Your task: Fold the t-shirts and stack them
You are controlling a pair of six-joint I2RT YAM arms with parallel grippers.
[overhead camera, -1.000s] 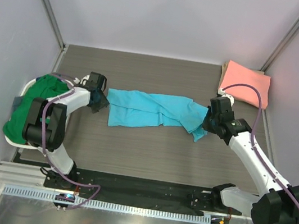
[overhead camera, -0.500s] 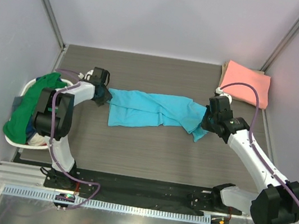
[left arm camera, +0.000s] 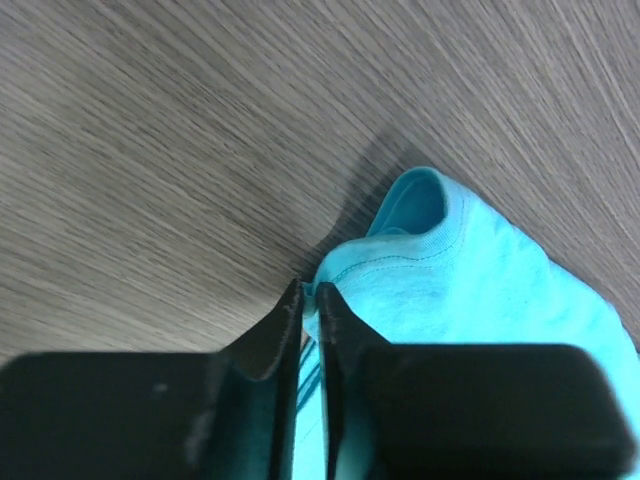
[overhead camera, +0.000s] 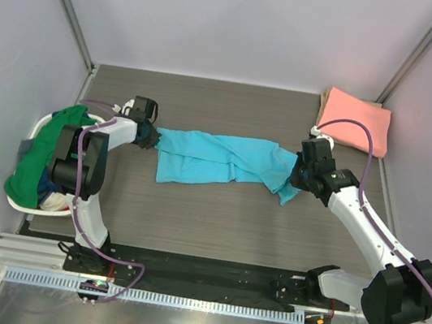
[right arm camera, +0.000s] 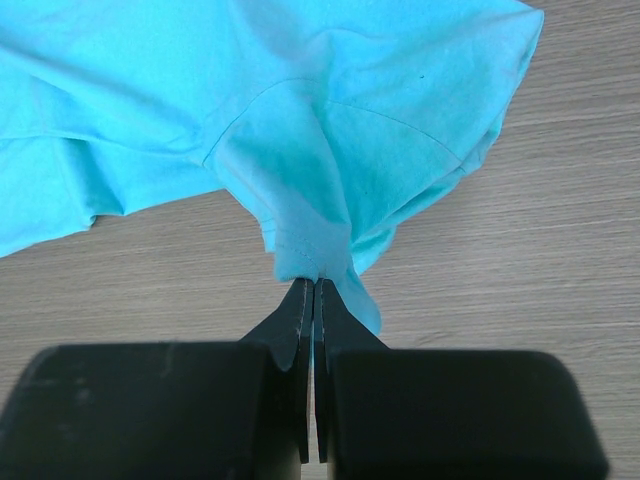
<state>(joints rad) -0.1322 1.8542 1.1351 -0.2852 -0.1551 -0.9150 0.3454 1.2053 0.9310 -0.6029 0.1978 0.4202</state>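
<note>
Right now the sky-blue shirt lies pulled out in a long, crumpled band across the middle of the dark wood-grain surface, running left to right between the two arms. The left pincer sits at the shirt's left end. Its wrist view shows the two black fingers drawn almost together, with a stitched edge of the blue cloth nipped between their tips. Just past them a rolled fold of the fabric bulges up and casts a shadow on the wood. The right pincer is at the opposite end. Its wrist view shows both fingers pressed tight on a narrow bunch of cloth beside a sleeve seam, while the rest of the shirt fans out away from them, resting on the surface. In the overhead view a small tail of blue cloth pokes out below that pincer, toward the near edge. A salmon-pink shirt lies folded flat in the far right corner, well apart from the blue one. At the left edge a white basket holds a green shirt heaped up and spilling over its rim, and the left arm crosses in front of the basket's right side.
</note>
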